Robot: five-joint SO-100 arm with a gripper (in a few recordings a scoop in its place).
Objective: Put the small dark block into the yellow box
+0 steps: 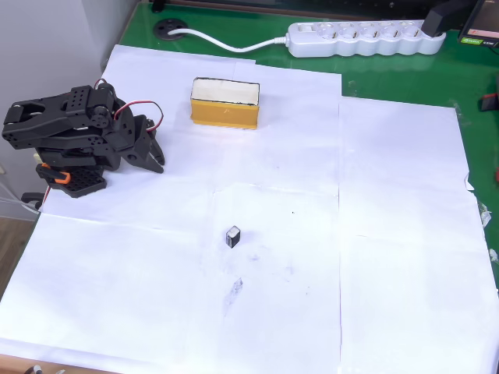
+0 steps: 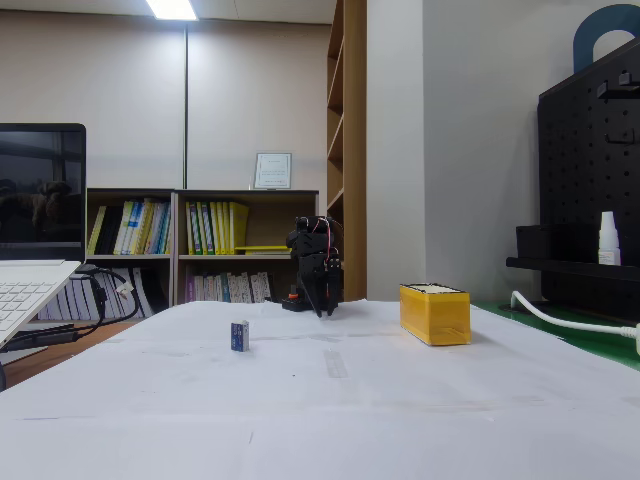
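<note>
Overhead view: small dark block point(image 1: 232, 236) sits alone on the white paper point(image 1: 390, 234) covering the desk point(image 1: 374, 78), roughly mid-sheet, pale face up, well apart from everything else. Yellow box point(image 1: 224, 114) lies toward the far edge of the desk, cream inside showing, near the white power strip point(image 1: 362, 38) (strip rests on the green surface beyond the paper). Arm folded at the left edge; the hand point(image 1: 153, 158) points down at the paper, fingers pressed together, holding nothing.

Fixed view: block point(image 2: 240, 335) stands on the paper left of centre, box point(image 2: 434, 313) to the right, the hand point(image 2: 322, 300) between them and farther back, tip low to the desk. Laptop point(image 2: 35, 270) at the left edge
</note>
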